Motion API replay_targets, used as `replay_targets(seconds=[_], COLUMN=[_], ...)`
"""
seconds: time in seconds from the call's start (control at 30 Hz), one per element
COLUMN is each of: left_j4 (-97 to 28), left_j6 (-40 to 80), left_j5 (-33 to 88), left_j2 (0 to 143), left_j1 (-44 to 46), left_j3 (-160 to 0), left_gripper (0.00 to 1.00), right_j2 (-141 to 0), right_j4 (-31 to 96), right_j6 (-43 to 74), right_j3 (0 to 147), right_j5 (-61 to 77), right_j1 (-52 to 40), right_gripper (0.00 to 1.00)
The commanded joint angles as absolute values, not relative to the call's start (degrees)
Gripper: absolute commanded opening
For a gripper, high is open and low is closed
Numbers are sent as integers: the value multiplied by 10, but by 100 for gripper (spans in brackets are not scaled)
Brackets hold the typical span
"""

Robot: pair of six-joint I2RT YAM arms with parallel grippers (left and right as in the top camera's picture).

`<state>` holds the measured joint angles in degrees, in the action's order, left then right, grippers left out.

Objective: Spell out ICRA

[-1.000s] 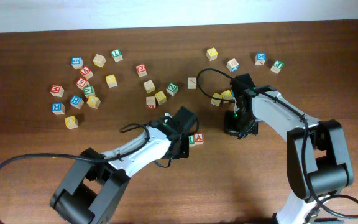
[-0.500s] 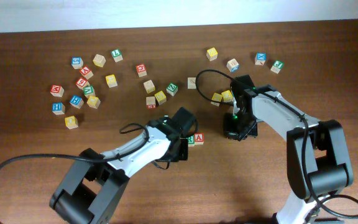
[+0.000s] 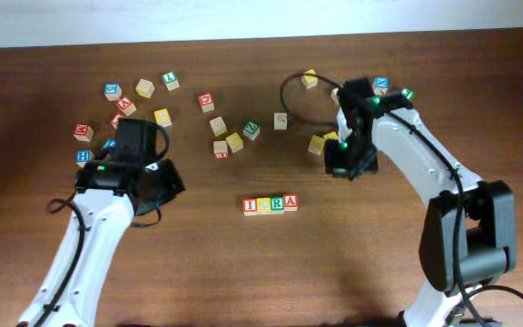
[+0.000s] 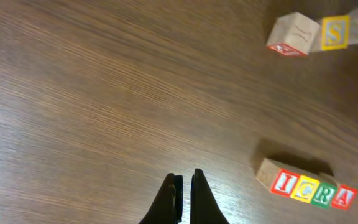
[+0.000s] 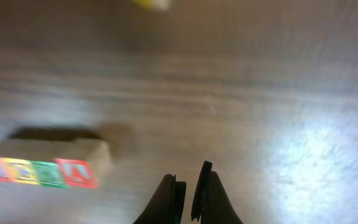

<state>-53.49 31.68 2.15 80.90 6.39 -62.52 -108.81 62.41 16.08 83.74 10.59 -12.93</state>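
Left gripper (image 4: 184, 182), fingers pressed together and empty, hangs over bare table (image 3: 352, 263) well left of the ICRA row (image 3: 270, 204). We see open room all round the row, mid-table. Right gripper (image 5: 189, 177), likewise closed and empty, hovers a short way to the right of it. Both arms have drawn back from the row.

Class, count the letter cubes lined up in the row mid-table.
4: red I at the left end, then yellow C, green R, and red A at the right end, side by side. None looks hidden.
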Motion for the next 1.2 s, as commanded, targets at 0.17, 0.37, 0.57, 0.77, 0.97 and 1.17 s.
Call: replay_targets(seconds=[0.17,0.37,0.57,0.77,0.97,1.17], left_j4=[-533,-533,-533,-533,-533,-535], left_j6=[299,299,299,299,299,299], left_j5=[15,13,12,13,12,13], left_j2=[836,836,836,836,836,836], left_j1=[58,58,58,58,58,58], left_j3=[-615,-615,-615,-615,-615,-615], left_gripper=[0,0,0,0,0,0], right_j2=[-1111,-1155,-1176,-1185,-1190,-1211], right_j4=[560,544,538,535,517,500], right_j6=[317,320,318,318,318,318], right_j3=[862,851,850,846,836,835], right_j5=[30,25,23,25,28,27], right_j1=[-281,-304,-304,-304,-308,-320], right_gripper=[4,4,4,4,4,4])
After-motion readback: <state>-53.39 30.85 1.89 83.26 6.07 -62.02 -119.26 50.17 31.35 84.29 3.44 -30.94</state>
